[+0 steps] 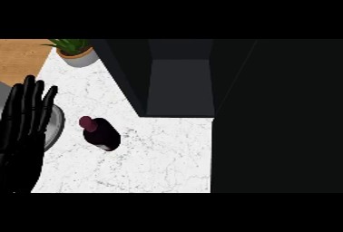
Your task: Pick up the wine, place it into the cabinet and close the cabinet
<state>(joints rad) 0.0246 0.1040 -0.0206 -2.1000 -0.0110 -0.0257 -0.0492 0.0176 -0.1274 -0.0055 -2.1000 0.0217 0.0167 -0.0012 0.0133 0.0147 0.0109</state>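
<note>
Head view shows the dark red glass wine bottle [100,133] standing on the white marbled worktop [161,158], toward its left edge, untouched. Just behind and to its right, the dark grey cabinet [179,86] stands open. The black left hand [25,120] rests at the left edge, fingers straight and spread, holding nothing, above a grey round plate [55,127]. A potted green plant [75,50] sits in the far left corner. No right hand shows. Picking up has seemingly not begun; next, a hand must reach and curl round the bottle.

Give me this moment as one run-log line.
wine bottle: upright on counter, untouched | cabinet: open | left hand: open, resting at left edge | right hand: out of view
</note>
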